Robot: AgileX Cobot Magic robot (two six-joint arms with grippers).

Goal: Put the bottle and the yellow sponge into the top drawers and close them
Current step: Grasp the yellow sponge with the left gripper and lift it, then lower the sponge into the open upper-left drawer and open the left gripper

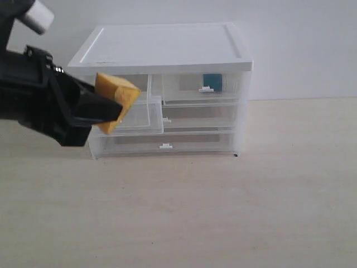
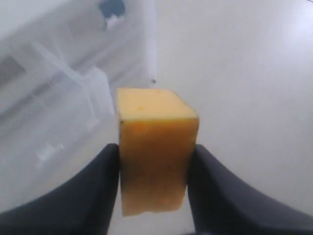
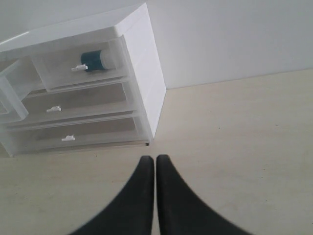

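Note:
My left gripper (image 1: 109, 109) is shut on the yellow sponge (image 1: 115, 97), held in the air in front of the pulled-out top left drawer (image 1: 139, 114). In the left wrist view the yellow sponge (image 2: 155, 147) sits squeezed between both black fingers (image 2: 98, 191). The teal bottle (image 1: 212, 82) lies inside the pushed-in top right drawer (image 1: 192, 89), behind its white handle tab. The right wrist view shows the bottle (image 3: 95, 60) in that drawer too. My right gripper (image 3: 155, 160) is shut on nothing, well above the table, away from the cabinet's front right corner.
The clear drawer cabinet with a white lid (image 1: 167, 47) stands at the back of the beige table (image 1: 223, 212). Two full-width drawers (image 1: 167, 142) below are pushed in. A white wall rises behind.

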